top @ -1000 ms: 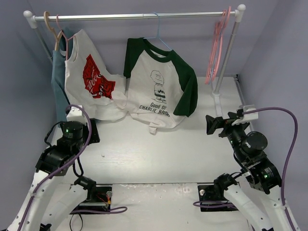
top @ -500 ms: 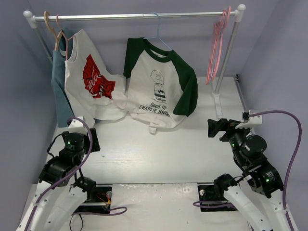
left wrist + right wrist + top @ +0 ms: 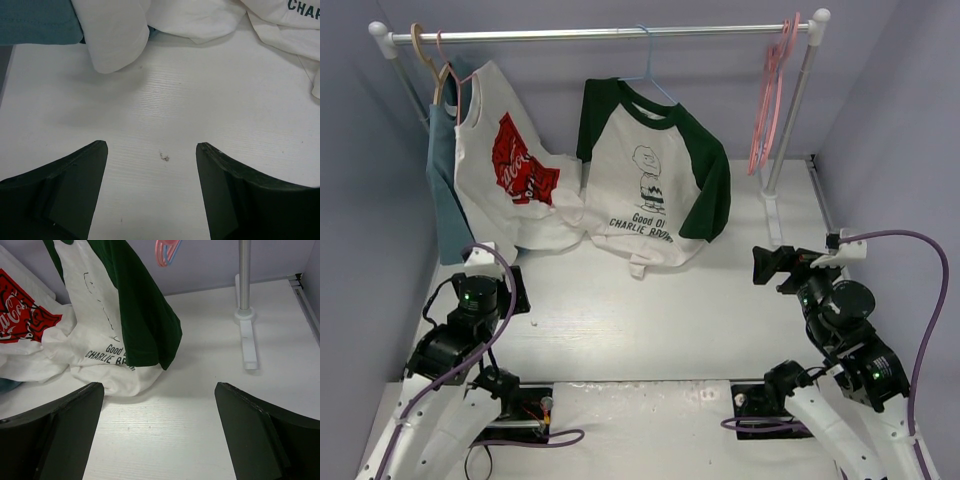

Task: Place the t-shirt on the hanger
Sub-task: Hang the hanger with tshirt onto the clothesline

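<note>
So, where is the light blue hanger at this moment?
In the top view, the light blue hanger hangs near the middle of the rail, carrying the t-shirt, between the red-print shirt and the pink hangers.

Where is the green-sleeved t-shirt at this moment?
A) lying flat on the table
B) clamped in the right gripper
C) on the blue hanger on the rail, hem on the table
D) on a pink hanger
C: the t-shirt hangs from the blue hanger on the rail, its hem bunched on the table.
</note>
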### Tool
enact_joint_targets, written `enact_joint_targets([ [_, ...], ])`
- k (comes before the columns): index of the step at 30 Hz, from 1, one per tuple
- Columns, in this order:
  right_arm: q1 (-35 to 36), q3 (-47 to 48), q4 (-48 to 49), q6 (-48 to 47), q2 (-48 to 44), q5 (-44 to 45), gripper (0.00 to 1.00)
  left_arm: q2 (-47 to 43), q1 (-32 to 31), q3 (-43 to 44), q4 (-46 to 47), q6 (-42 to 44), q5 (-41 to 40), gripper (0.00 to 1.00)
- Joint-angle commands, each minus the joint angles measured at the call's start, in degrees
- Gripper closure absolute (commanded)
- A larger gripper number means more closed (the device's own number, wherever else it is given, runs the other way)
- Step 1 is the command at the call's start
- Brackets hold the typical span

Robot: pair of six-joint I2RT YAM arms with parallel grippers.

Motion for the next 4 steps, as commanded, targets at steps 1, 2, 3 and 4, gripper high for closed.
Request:
enact_joint_targets([
  [1, 0.16, 0.18, 4.58, 0.58, 1.00, 0.36, 0.00, 1.52, 0.98, 0.63, 3.90, 0.71, -0.15, 0.28],
  [2, 0.16, 0.01, 4.66, 0.57, 1.00, 0.53, 0.00, 1.78, 1.15, 0.62, 3.98, 0.71, 0.11, 0.28],
  [3, 0.16, -0.08, 4.66, 0.66, 0.91, 0.62, 0.00, 1.96, 1.33, 0.62, 3.99, 0.80, 0.38, 0.29],
  [4, 0.16, 0.00, 4.58, 0.66, 0.91, 0.71, 0.00, 2.05, 1.33, 0.62, 4.07, 0.88, 0.64, 0.28],
])
